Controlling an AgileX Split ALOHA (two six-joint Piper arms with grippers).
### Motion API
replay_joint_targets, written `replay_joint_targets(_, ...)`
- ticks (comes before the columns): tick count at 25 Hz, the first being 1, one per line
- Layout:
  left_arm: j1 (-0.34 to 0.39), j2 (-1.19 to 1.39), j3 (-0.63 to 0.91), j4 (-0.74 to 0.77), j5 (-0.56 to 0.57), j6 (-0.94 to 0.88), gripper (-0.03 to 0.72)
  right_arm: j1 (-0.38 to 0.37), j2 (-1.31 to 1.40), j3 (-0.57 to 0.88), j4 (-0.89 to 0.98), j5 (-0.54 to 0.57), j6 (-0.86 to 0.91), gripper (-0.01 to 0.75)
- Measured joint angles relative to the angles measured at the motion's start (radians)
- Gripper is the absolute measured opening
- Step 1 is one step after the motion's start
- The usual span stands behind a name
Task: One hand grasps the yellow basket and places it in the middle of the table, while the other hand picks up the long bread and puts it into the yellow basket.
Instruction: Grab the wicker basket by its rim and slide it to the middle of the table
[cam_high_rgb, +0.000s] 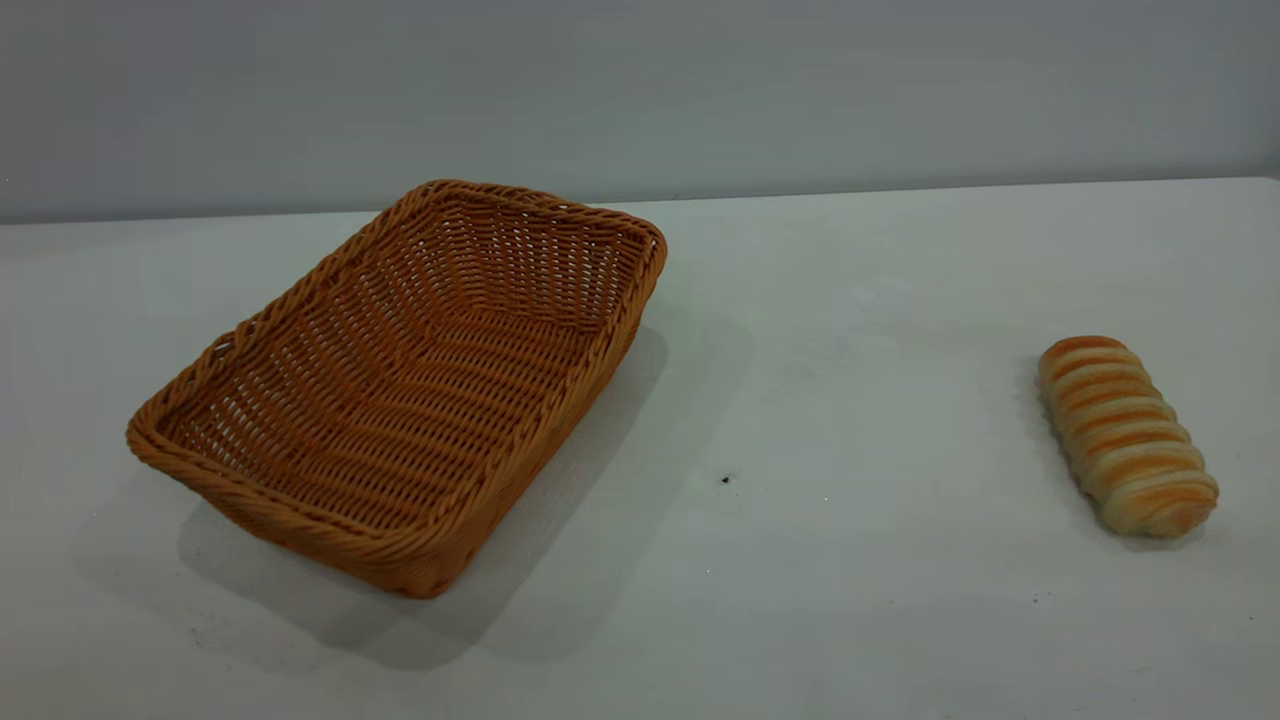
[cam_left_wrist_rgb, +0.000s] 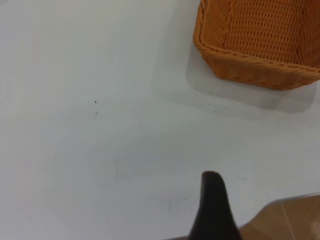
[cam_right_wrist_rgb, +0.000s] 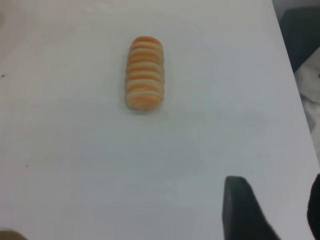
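Neither step is begun: the yellow basket (cam_high_rgb: 400, 385) sits empty, off to one side of the table (cam_high_rgb: 850, 400), with the long bread (cam_high_rgb: 1125, 435) well apart from it near the table's opposite edge. The left gripper (cam_left_wrist_rgb: 214, 205) hangs short of the basket and the right gripper (cam_right_wrist_rgb: 272, 210) short of the bread; both pairs of jaws stand open, though how wide the right pair stands cannot be told. Bare tabletop lies between basket and bread, leaving free room to shift the basket toward the bread.
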Motion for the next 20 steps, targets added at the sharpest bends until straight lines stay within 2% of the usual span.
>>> replay_joint_targets(6,-0.003,0.000,0.000,0.000,0.000,0.000,0.594,0.000,0.000,0.000,0.000,0.000,0.000,0.359)
replay_joint_targets(14,-0.068,0.000,0.000,0.000,0.000,0.000,0.594,0.000,0.000,0.000,0.000,0.000,0.000,0.359)
replay_joint_targets(20,-0.073,0.000,0.000,0.000,0.000,0.000,0.594,0.000,0.000,0.000,0.000,0.000,0.000,0.359)
